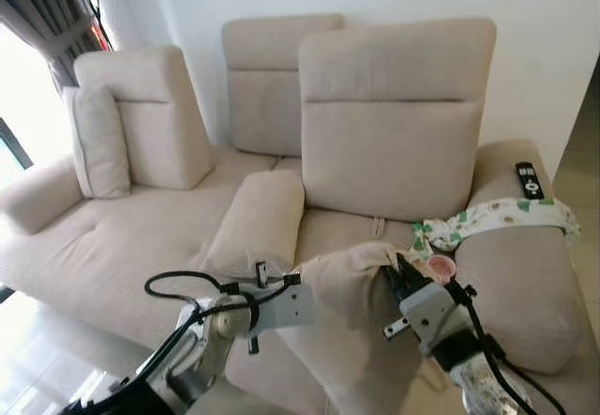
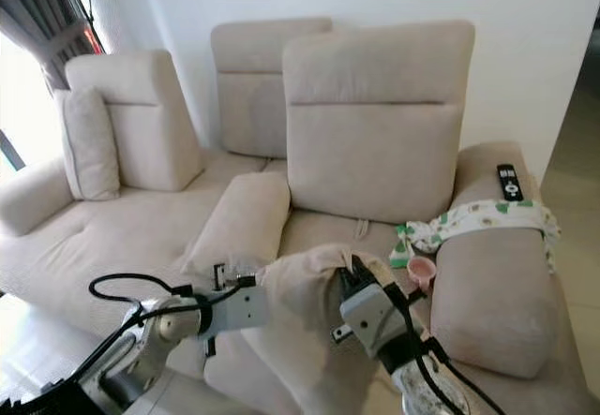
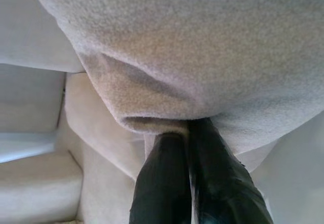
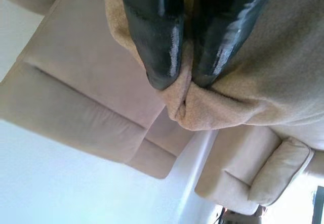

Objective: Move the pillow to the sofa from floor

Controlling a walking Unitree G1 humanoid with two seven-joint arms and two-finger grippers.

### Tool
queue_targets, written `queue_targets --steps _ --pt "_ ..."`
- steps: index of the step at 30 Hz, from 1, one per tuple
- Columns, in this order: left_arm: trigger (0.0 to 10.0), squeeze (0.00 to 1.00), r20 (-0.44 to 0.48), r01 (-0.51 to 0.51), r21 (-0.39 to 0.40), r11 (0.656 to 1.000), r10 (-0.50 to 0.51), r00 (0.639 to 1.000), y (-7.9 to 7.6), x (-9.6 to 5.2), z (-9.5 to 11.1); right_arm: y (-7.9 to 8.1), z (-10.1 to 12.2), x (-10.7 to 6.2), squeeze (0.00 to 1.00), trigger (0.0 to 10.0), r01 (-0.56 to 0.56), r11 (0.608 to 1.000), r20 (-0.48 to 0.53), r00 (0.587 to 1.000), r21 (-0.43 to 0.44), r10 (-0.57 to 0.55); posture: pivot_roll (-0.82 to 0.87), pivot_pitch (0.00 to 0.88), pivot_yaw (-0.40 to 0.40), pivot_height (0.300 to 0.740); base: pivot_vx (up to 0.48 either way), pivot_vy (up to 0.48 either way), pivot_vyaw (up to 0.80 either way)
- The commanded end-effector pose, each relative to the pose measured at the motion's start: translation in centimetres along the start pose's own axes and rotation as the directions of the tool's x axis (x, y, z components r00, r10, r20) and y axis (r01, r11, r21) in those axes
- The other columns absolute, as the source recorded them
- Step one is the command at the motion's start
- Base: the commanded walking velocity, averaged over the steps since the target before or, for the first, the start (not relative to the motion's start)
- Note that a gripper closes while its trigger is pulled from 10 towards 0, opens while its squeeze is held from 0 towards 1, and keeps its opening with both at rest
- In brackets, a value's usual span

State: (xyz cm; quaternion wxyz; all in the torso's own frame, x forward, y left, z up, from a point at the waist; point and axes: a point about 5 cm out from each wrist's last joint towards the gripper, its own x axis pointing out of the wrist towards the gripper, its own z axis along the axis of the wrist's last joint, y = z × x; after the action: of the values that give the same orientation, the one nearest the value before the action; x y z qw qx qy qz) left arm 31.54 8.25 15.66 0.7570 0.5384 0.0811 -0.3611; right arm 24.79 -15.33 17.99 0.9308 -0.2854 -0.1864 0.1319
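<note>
Left eye view showed both grippers—left (image 1: 302, 289), right (image 1: 396, 274)—pinching the pillow (image 1: 352, 284) by thin fabric folds, which might slip above the sofa (image 1: 141, 237).

No readable text, label or number anywhere here, and the remote control (image 1: 530, 180) on the sofa arm (buttons too small) gives nothing legible either.

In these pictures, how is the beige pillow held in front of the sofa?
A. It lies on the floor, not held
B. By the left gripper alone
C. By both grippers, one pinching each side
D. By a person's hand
C: the pillow hangs above the sofa seat edge, with the left gripper shut on one side of the fabric and the right gripper pinching a fold on the other.
</note>
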Motion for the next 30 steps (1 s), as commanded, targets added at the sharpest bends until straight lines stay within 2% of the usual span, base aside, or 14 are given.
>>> queue_targets --steps 1,3,6,8,9,14,27,29,30 --pt "10.0 0.00 0.013 0.015 -0.003 1.000 -0.015 1.000 -0.4 0.2 0.1 -0.5 2.5 0.7 0.00 10.0 0.044 0.999 0.132 0.990 0.000 -0.044 -0.03 0.000 0.119 0.740 0.000 0.000 0.00" --pt "10.0 0.00 0.062 0.000 -0.036 0.999 0.002 0.998 0.0 0.1 0.8 -0.6 2.6 0.8 0.00 10.0 0.053 0.998 0.133 0.990 0.014 -0.055 -0.03 0.000 0.117 0.740 0.000 0.000 0.00" --pt "10.0 0.00 0.115 -0.078 -0.084 0.993 0.087 0.990 1.4 0.0 1.8 -0.7 2.7 0.9 0.00 10.0 0.064 0.998 0.138 0.988 0.021 -0.066 -0.03 0.000 0.118 0.740 0.000 0.000 0.00" --pt "10.0 0.00 0.120 -0.096 -0.092 0.991 0.106 0.987 1.8 -0.1 2.0 -0.8 2.8 0.9 0.00 10.0 0.067 0.997 0.139 0.988 0.024 -0.069 -0.03 0.000 0.118 0.740 0.000 0.000 0.00" --pt "10.0 0.00 0.126 -0.144 -0.100 0.984 0.156 0.980 2.7 -0.2 2.1 -0.8 2.8 1.0 0.00 10.0 0.071 0.997 0.140 0.987 0.031 -0.075 -0.03 0.000 0.117 0.740 0.000 0.000 0.00" --pt "10.0 0.00 0.126 -0.189 -0.098 0.977 0.201 0.971 3.7 -0.3 2.1 -0.9 2.8 1.0 0.00 10.0 0.075 0.996 0.147 0.986 0.042 -0.080 -0.04 0.000 0.122 0.740 0.000 0.000 0.00" --pt "10.0 0.00 0.148 -0.194 -0.103 0.976 0.208 0.967 3.7 -0.2 2.5 -1.2 3.2 1.1 0.00 10.0 0.108 0.993 0.168 0.979 0.041 -0.113 -0.04 0.000 0.124 0.740 0.000 0.000 0.00" --pt "10.0 0.00 0.163 -0.193 -0.120 0.974 0.211 0.964 3.7 -0.1 2.8 -1.3 3.0 1.1 0.00 10.0 0.125 0.991 0.154 0.979 0.045 -0.130 -0.04 0.000 0.129 0.740 0.000 0.000 0.00" --pt "10.0 0.00 0.184 -0.174 -0.161 0.972 0.202 0.962 3.5 0.0 3.0 -1.4 2.9 1.1 0.00 10.0 0.133 0.989 0.145 0.979 0.060 -0.140 -0.04 0.000 0.130 0.740 0.000 0.000 0.00"
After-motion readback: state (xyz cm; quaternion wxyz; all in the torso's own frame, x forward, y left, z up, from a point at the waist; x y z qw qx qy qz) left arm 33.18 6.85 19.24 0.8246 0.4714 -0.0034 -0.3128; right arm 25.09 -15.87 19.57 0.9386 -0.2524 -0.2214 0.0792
